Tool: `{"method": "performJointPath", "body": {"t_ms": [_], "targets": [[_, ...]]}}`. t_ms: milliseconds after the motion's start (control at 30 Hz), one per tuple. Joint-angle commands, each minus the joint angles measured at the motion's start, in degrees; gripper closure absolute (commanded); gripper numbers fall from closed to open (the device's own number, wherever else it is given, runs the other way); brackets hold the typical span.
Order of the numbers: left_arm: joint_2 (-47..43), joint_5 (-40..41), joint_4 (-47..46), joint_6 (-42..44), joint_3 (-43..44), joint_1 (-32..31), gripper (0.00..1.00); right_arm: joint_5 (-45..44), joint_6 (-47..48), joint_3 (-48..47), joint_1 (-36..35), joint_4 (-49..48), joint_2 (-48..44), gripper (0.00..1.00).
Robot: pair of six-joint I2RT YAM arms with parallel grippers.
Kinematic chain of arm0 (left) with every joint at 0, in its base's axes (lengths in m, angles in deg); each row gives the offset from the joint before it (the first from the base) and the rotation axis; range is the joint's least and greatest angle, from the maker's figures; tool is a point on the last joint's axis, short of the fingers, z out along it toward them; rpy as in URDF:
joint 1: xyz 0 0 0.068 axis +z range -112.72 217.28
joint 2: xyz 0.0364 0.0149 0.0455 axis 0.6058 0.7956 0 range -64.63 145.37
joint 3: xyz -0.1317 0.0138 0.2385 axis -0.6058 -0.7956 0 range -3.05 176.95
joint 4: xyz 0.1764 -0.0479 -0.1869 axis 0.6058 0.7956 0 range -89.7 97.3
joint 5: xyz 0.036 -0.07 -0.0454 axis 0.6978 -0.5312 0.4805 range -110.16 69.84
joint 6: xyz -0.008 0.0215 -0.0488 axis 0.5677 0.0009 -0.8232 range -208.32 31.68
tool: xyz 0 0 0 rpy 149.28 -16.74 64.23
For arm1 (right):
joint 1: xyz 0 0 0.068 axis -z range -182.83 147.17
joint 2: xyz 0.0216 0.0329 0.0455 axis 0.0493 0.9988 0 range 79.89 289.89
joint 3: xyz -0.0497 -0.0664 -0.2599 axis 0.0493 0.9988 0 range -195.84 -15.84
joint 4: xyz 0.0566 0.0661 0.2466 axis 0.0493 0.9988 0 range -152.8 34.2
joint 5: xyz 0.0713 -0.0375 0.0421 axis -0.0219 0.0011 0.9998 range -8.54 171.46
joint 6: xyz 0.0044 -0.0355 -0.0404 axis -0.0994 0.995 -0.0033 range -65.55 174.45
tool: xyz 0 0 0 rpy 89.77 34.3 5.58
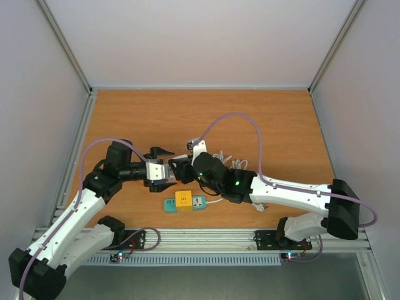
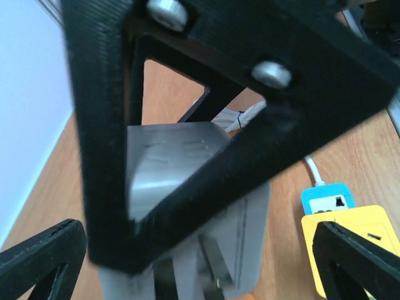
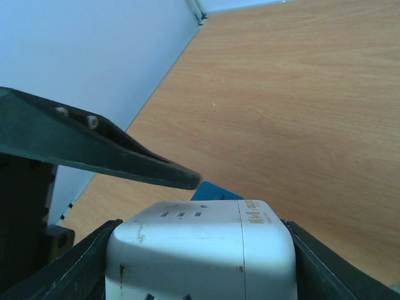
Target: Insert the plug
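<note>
A white cube plug (image 3: 200,250) sits clamped between my right gripper's (image 3: 201,265) fingers. In the left wrist view the plug (image 2: 187,162) shows its metal prongs (image 2: 215,262), partly behind a black right finger (image 2: 250,94). My left gripper (image 2: 197,234) is open, with one finger on each side of the plug and not touching it. The teal power strip with a yellow block (image 1: 185,202) lies on the table just in front of both grippers and also shows in the left wrist view (image 2: 350,231). In the top view my left gripper (image 1: 167,167) faces my right gripper (image 1: 181,169).
A white cable bundle (image 1: 222,156) lies behind the right wrist and more cable (image 1: 259,203) under the right forearm. The wooden table (image 1: 200,119) is walled on the left, right and back. A metal rail (image 1: 200,237) runs along the near edge.
</note>
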Motion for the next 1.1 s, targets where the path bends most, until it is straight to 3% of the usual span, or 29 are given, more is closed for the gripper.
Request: {"method": "performJointPath", "body": {"t_ms": [0,100,233,300,400,433,500,600,833,1067], "targets": [[1.85,3.58,-4.86,-2.72,-0.37,-0.99,0.0,-3.91,-0.57,-4.47,-1.75,-0.14,2.61,0.78],[2.66,4.75,-6.16,-3.6,-0.33,-1.12,0.0,-4.4,-1.19,-5.81,-2.17,0.71,3.86,0.78],[3.71,6.06,-7.96,-5.94,0.24,-1.21,0.13,-4.57,-2.32,-6.89,-2.34,1.79,5.25,0.78],[4.18,5.47,-8.2,-6.52,0.54,-1.21,0.25,-3.89,-3.14,-7.2,-2.38,1.89,5.65,0.78],[5.05,4.56,-9.12,-7.26,0.56,-1.21,0.56,-2.94,-4.21,-7.43,-2.39,1.96,5.72,0.74],[5.16,4.33,-9.65,-7.44,0.48,-1.21,0.69,-2.58,-4.57,-7.5,-2.4,2.12,5.59,0.67],[5.25,4.12,-11.34,-8.08,0.27,-1.21,0.81,-1.22,-5.42,-7.32,-2.32,2.44,4.56,0.41],[5.1,3.26,-14.93,-11.85,0.38,-1.21,0.89,3.65,-7.28,-5.1,-1.19,1.8,0.84,0.24],[3.12,-9.07,-23.52,-21.88,0.29,-0.81,0.9,28.07,-13.85,7.13,7.21,-7.61,-13.87,0.07],[3.36,-19.29,-29.52,-35.21,2.34,-0.47,0.9,29.16,-4.06,10.06,7.52,-5.71,-22.39,0.01]]}}
